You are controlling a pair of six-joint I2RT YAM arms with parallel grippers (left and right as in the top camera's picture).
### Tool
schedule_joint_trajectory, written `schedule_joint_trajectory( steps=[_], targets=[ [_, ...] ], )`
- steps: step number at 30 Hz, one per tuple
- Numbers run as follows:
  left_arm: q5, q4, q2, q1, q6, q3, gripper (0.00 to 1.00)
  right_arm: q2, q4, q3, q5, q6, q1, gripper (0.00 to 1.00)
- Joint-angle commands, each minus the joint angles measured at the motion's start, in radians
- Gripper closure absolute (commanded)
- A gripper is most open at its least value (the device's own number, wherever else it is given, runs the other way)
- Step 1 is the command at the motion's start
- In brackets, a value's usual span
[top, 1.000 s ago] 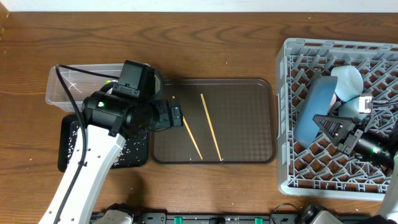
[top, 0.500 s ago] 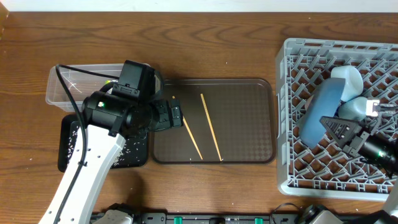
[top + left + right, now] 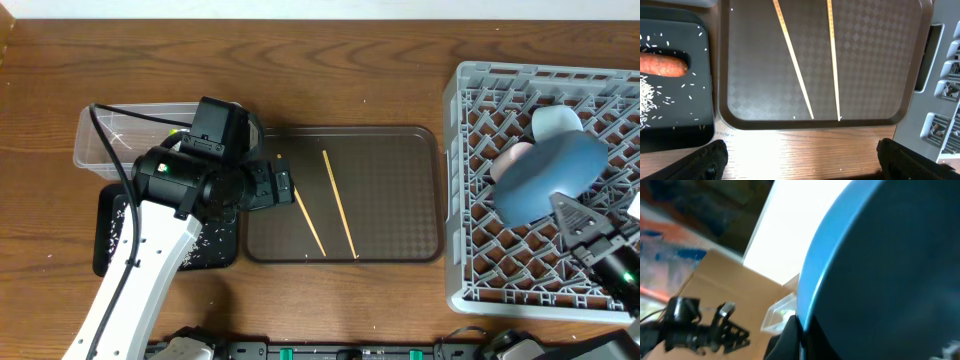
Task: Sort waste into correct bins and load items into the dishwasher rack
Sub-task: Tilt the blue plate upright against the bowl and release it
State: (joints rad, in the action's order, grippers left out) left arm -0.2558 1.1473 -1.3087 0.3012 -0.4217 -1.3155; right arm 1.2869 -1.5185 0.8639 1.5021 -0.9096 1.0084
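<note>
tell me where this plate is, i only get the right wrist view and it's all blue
observer: the blue plate is tilted over the grey rack, its rim pinched in the right tool.
operator: anything under it
observer: a pink cup peeks out at the plate's left edge, inside the rack.
operator: what's not loaded yet
observer: two chopsticks lie apart on the brown tray.

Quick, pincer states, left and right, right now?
Left pincer: open, holding nothing.
Right pincer: shut on the plate rim.
</note>
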Motion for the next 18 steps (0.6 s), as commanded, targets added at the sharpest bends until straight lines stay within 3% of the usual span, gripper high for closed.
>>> schedule_joint_trajectory(
  steps=[1,6,11,16,18],
  targets=[
    [0.006,0.003,0.007,-0.005,0.002,-0.020,0.02,0.027,0.023,-0.034,-0.335,0.004,0.073,0.95],
    [0.006,0.003,0.007,-0.005,0.002,-0.020,0.02,0.027,0.023,-0.034,-0.360,0.004,0.090,0.82],
    [0.006,0.003,0.007,-0.005,0.002,-0.020,0.02,0.027,0.018,-0.034,-0.369,0.004,0.090,0.57],
    [0.006,0.003,0.007,-0.005,0.002,-0.020,0.02,0.027,0.014,-0.034,-0.361,0.004,0.091,0.43],
    [0.006,0.003,0.007,-0.005,0.002,-0.020,0.02,0.027,0.010,-0.034,-0.360,0.004,0.091,0.31]
  ],
)
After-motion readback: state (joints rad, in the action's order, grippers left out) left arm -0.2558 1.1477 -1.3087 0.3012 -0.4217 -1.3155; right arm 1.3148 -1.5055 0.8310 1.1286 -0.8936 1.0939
